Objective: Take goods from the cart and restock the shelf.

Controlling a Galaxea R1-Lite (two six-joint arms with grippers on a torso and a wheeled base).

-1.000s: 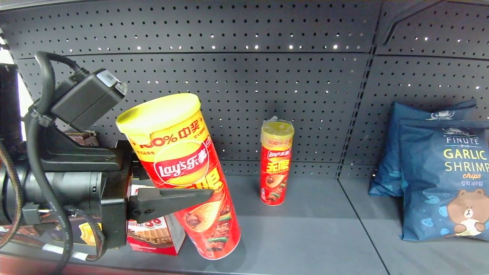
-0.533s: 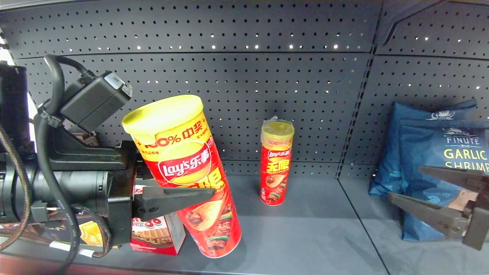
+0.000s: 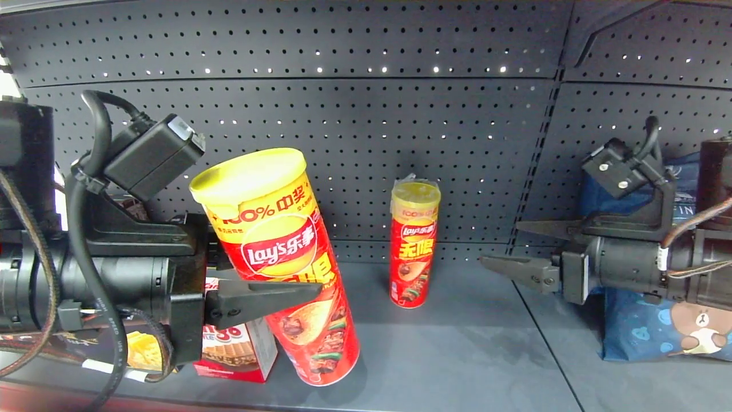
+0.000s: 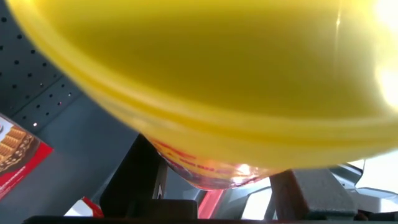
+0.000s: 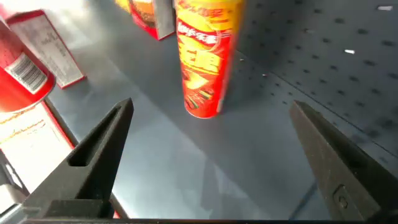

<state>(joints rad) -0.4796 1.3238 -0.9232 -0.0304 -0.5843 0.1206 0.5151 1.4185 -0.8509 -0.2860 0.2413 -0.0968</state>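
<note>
My left gripper [image 3: 269,286] is shut on a large red chip can with a yellow lid [image 3: 280,257], holding it tilted with its base at the front of the grey shelf [image 3: 457,355]. That yellow lid [image 4: 236,81] looms close in the left wrist view. A second, smaller chip can [image 3: 414,243] stands upright at the back of the shelf, against the pegboard. My right gripper [image 3: 509,246] hovers open at the right, fingers pointing toward the small can [image 5: 204,56], with nothing between them.
A red and white box [image 3: 234,349] sits behind the held can at the left, with other packages beside it. Blue shrimp chip bags [image 3: 657,326] lean at the right behind my right arm. Bare shelf floor lies between the two cans and the bags.
My right arm has come in from the right edge and swung level, open, toward the small can. The left gripper with the large can has shifted slightly right and down.
</note>
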